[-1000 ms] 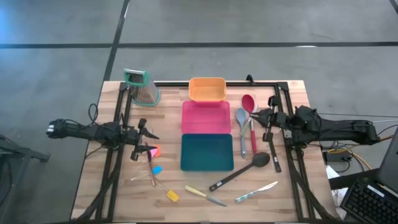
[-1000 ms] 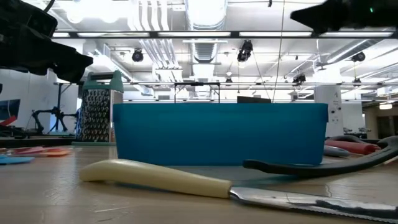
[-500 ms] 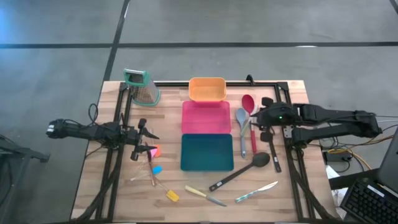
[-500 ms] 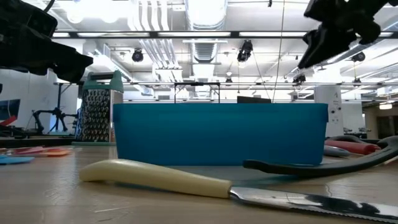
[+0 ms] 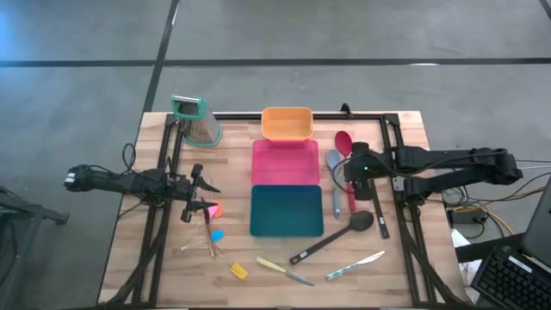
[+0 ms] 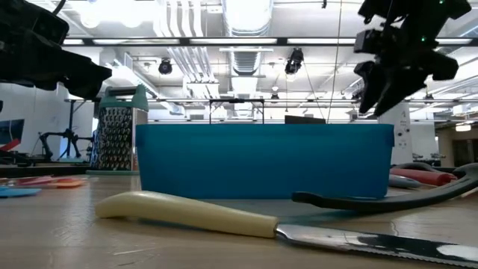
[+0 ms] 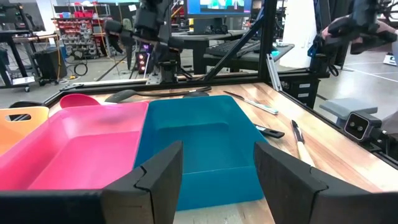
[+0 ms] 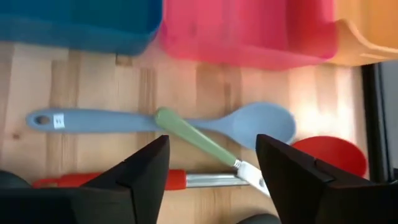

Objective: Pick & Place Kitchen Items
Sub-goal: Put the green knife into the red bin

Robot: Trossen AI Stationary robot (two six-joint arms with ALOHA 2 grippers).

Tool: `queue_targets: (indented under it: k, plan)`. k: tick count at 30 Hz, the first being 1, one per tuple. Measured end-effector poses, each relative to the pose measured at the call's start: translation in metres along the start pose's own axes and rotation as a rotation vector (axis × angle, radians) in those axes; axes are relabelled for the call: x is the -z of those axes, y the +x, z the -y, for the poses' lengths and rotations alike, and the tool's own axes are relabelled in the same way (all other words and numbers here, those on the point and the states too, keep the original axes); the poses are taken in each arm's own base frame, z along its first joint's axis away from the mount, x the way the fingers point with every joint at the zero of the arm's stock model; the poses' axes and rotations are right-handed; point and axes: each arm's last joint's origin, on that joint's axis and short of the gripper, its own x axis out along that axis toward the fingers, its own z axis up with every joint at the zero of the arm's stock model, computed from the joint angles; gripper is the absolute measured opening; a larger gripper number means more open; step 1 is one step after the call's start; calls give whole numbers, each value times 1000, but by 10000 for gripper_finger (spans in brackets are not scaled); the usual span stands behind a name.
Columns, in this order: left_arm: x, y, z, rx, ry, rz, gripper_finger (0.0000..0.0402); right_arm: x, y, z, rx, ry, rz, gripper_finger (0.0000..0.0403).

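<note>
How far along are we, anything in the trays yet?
Nothing placed: the teal tray and pink tray look empty. The right gripper hangs open over the grey spoon and green-handled knife, holding nothing. The left gripper waits open at the left. The black spoon and every other utensil remain on the table.

The table [image 5: 129,250] is pale wood planking with a matt, visible grain. The teal tray [image 5: 286,211], pink tray [image 5: 285,161] and orange tray [image 5: 286,124] look like smooth plastic with a soft sheen. Beside the teal tray, the grey spoon [image 8: 155,121] appears matt, rubbery. The cream-handled knife [image 6: 299,228] has a glossy handle and a shiny metal blade. The grater [image 6: 116,138] is perforated metal.
</note>
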Motion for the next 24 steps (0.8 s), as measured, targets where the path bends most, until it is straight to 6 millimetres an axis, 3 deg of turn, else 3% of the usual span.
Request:
queue_targets:
  k: [9,24]
  plan:
    - [0,0,0,0,0,0,202,-1,26,-4,-32,-102,-124,257]
    - [0,0,0,0,0,0,202,-2,62,-8,-31,-173,-242,220]
